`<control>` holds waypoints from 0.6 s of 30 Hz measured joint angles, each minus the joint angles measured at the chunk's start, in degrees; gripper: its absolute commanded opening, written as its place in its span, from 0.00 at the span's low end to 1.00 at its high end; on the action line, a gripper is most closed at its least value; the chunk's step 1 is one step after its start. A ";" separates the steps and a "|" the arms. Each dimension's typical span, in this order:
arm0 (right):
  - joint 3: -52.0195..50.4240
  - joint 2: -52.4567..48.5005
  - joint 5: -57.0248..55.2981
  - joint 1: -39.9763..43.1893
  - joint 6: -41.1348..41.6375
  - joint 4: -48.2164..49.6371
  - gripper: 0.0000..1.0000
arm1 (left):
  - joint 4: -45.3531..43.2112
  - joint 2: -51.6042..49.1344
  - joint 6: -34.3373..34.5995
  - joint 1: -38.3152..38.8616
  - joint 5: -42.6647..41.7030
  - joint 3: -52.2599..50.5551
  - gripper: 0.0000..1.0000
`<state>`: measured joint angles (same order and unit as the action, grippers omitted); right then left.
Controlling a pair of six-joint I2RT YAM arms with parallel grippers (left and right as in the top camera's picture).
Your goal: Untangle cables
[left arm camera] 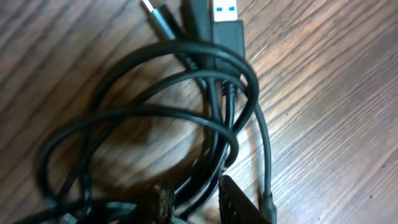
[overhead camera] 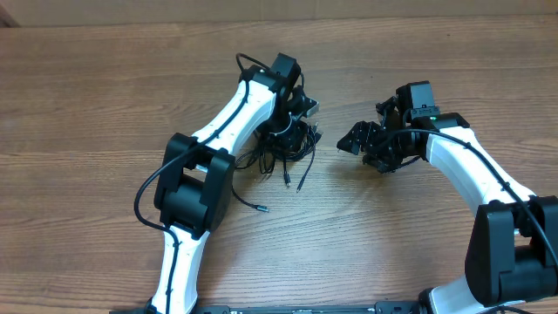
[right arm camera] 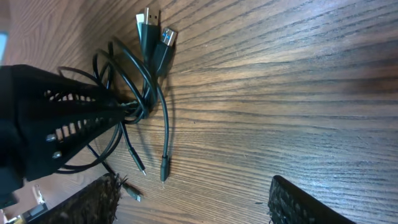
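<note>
The cables (overhead camera: 281, 160) are thin black cords lying in a tangled bundle on the wooden table, with loose plug ends trailing toward the front. My left gripper (overhead camera: 294, 131) is down on the bundle. In the left wrist view its fingers (left arm camera: 163, 202) stand close together with a few cable strands (left arm camera: 205, 180) between them, and the loops (left arm camera: 149, 112) spread out ahead. My right gripper (overhead camera: 355, 139) hovers just right of the bundle. In its own view the right gripper (right arm camera: 199, 205) is wide open over bare wood, and the cables (right arm camera: 152, 93) lie ahead of it.
Two USB plugs (right arm camera: 155, 28) stick out at the far side of the bundle, one with a blue insert (left arm camera: 225, 9). Small plug ends (right arm camera: 165, 169) lie loose near the right gripper's left finger. A single cord end (overhead camera: 260, 208) lies by the left arm's middle joint.
</note>
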<state>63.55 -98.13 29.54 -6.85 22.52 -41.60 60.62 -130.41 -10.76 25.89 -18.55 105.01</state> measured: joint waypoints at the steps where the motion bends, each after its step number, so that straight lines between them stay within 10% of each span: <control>1: 0.00 0.00 0.00 0.00 0.02 0.04 0.75 | -0.26 0.00 -0.09 0.00 -0.20 -0.20 0.24; 18: -0.02 0.00 0.00 0.00 0.02 -0.02 0.75 | -3.89 0.00 -1.49 0.00 0.37 -3.76 0.27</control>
<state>63.53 -98.13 29.54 -6.85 22.55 -41.63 56.73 -130.41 -12.25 25.89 -18.17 101.25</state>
